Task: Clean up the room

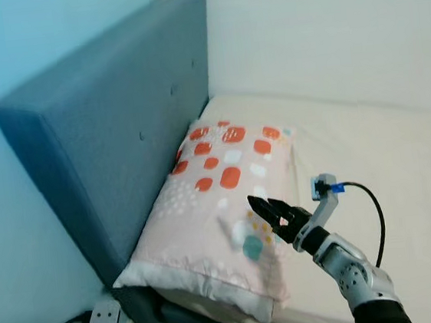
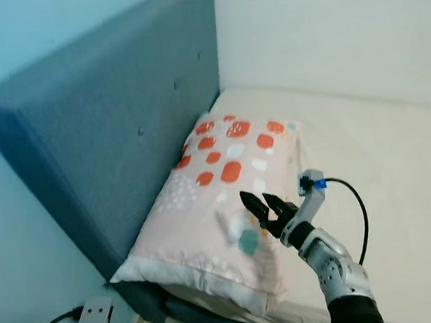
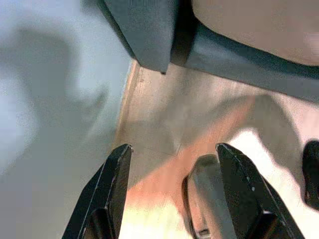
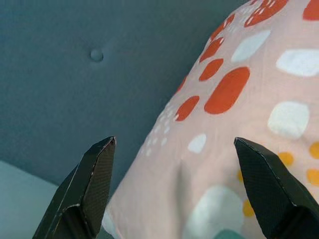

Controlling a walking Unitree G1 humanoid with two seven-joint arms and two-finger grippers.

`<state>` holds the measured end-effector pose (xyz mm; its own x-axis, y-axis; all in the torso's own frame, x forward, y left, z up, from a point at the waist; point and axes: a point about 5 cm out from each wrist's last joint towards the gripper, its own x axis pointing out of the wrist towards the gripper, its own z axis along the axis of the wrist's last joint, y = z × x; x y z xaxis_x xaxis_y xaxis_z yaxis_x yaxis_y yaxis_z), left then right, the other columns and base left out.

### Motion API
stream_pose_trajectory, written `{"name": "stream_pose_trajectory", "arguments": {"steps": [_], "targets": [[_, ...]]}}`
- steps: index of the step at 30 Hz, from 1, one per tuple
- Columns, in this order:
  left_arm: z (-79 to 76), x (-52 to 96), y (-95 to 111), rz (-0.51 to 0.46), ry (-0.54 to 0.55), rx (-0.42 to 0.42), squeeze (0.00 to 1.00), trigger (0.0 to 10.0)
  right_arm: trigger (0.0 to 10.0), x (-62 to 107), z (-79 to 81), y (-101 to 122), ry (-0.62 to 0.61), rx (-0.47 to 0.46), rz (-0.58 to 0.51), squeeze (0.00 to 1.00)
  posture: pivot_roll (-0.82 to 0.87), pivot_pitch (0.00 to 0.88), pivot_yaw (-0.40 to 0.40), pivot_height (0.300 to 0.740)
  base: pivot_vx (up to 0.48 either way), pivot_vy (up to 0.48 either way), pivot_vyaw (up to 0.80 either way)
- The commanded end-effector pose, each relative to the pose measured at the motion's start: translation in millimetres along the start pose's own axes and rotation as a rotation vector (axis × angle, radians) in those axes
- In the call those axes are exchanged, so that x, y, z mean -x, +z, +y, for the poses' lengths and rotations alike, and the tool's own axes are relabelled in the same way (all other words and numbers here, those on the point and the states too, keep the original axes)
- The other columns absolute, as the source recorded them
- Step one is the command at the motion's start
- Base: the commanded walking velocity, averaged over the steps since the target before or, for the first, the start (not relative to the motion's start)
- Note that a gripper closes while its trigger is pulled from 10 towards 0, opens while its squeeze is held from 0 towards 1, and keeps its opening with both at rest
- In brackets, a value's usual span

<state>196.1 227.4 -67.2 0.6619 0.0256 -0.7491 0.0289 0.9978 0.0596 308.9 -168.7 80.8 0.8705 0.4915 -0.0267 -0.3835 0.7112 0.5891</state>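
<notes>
- Pink fabric pillow with orange and white patches lies against the blue-grey upholstered headboard.
- Right gripper hovers over the pillow, fingers wide apart, empty.
- Left gripper hangs above the wooden floor, fingers apart, empty.

You see one pillow lying flat on the bed. It is pale pink with orange-red, white, yellow and teal spots, and a white edge at the near end. One long side rests against the blue headboard. Its near end reaches the bed's edge.
</notes>
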Motion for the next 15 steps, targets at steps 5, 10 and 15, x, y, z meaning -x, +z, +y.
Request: {"name": "stream_pose_trajectory", "arguments": {"steps": [5,10,15], "targets": [[-6.8,2.3,-16.3,0.067,-0.005,-0.016,0.0,10.0,10.0,9.5,-17.8,-21.8,-0.087,-0.001,0.075,0.0,0.05,0.0,-0.063,0.696,0.0,0.0,0.0],[-16.1,3.5,-28.0,0.123,-0.007,-0.046,0.0,10.0,10.0,32.8,-45.2,-52.1,-0.269,-0.023,0.184,0.0,0.05,0.0,-0.064,0.716,0.0,0.0,0.0],[-18.8,4.3,-32.3,0.141,-0.008,-0.053,0.0,10.0,10.0,50.9,-57.6,-70.3,-0.377,-0.049,0.239,0.0,0.05,0.0,-0.061,0.726,0.0,0.0,0.0]]}}
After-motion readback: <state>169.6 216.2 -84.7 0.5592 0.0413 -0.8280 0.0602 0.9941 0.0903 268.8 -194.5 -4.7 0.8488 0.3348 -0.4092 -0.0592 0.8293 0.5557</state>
